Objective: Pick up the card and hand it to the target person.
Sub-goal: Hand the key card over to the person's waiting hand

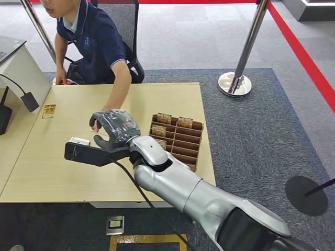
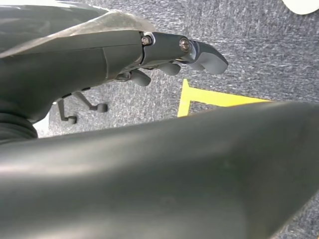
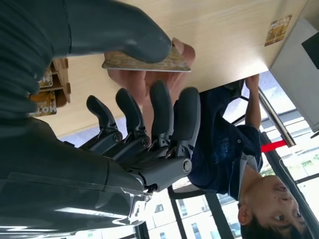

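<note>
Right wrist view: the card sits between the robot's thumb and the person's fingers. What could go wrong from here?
1. The right hand holds the card only under its thumb, the other fingers spread apart from it; it could slip before the person's hand has a firm hold.
2. If the robot keeps pressing while the person pulls, the thin card may bend.
3. The forearm hangs close over the cardboard card box; pulling back could knock it.
</note>
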